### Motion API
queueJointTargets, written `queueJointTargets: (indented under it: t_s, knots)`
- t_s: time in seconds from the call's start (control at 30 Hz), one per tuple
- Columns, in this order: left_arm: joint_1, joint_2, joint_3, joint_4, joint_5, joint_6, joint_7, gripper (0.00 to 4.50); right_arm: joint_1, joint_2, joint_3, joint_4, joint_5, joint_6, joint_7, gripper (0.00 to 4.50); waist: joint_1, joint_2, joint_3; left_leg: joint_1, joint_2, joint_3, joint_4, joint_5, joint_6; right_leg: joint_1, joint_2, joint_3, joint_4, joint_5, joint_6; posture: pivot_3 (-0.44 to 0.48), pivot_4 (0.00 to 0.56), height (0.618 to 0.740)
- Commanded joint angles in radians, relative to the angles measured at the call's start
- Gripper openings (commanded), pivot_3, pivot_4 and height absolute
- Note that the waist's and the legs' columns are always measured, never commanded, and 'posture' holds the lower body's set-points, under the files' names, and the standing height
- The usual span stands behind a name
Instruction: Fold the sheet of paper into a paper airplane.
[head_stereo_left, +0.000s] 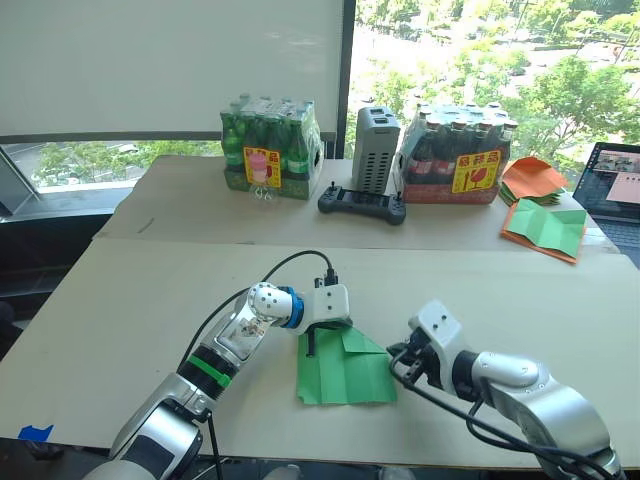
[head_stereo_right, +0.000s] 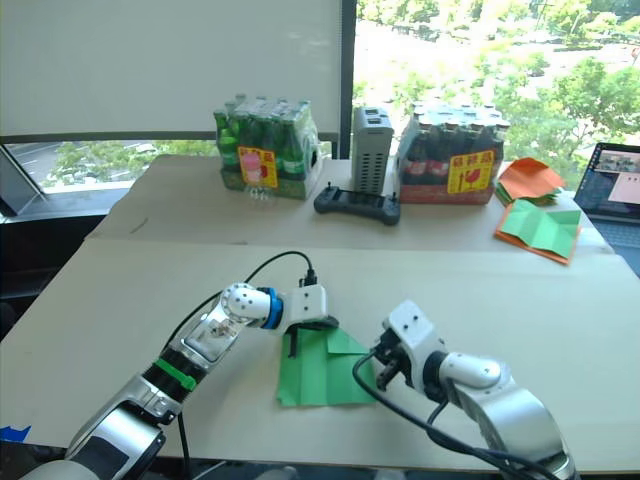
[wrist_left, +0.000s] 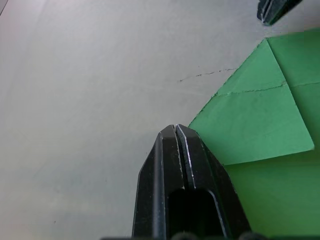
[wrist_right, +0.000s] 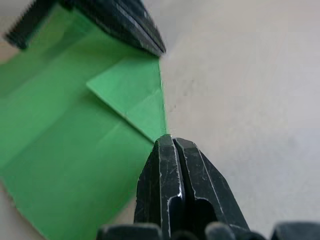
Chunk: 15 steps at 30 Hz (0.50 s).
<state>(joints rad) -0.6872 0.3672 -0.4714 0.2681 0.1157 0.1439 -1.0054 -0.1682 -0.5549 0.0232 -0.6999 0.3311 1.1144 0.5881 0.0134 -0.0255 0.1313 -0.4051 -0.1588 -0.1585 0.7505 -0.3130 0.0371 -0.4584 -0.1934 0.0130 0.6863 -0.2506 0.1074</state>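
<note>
Pale counter (head_stereo_left: 150, 300) carries the sheet of paper (head_stereo_left: 345, 378), one corner folded over, between the clenched left gripper (head_stereo_left: 312, 345) and clenched right gripper (head_stereo_left: 399, 366), both empty at its edges.

**Daylight From the Window, Soft Shadows on the Table**

Strong daylight enters through the window (head_stereo_left: 480, 60) behind the table (head_stereo_left: 130, 300); the trees outside look overexposed and washed out. The lowered blind (head_stereo_left: 170, 60) glows evenly. Shadows on the tabletop are faint and fall toward the camera. In the right wrist view, the green sheet of paper (wrist_right: 75, 150) blurs toward the near edge.
</note>
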Motion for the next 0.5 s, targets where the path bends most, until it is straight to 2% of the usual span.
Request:
queueJointTargets:
  t_s: [0.03, 0.23, 0.5]
  knots:
    - [0.005, 0.001, -0.006, 0.019, 0.017, -0.002, -0.006, 0.00, -0.032, 0.014, 0.007, -0.039, 0.047, 0.000, 0.000, 0.02, 0.000, 0.000, 0.000, 0.000, 0.000, 0.000, 0.000, 0.000, 0.000, 0.000, 0.000, 0.000, 0.000, 0.000, 0.000, 0.000, 0.150, 0.675]
    - [0.003, 0.003, 0.000, 0.013, 0.017, 0.001, -0.002, 0.00, -0.082, 0.055, 0.152, 0.050, -0.006, -0.073, -0.062, 0.02, -0.002, 0.000, 0.000, 0.000, 0.000, 0.000, 0.000, 0.000, 0.000, 0.000, 0.000, 0.000, 0.000, 0.000, 0.000, 0.000, 0.150, 0.675]
    - [0.024, 0.041, 0.046, -0.066, -0.001, 0.050, 0.011, 0.00, -0.099, 0.041, 0.287, 0.208, -0.084, -0.159, -0.068, 0.02, -0.010, 0.000, 0.000, 0.000, 0.000, 0.000, 0.000, 0.000, 0.000, -0.001, 0.000, 0.000, 0.000, 0.000, 0.000, 0.000, 0.150, 0.675]
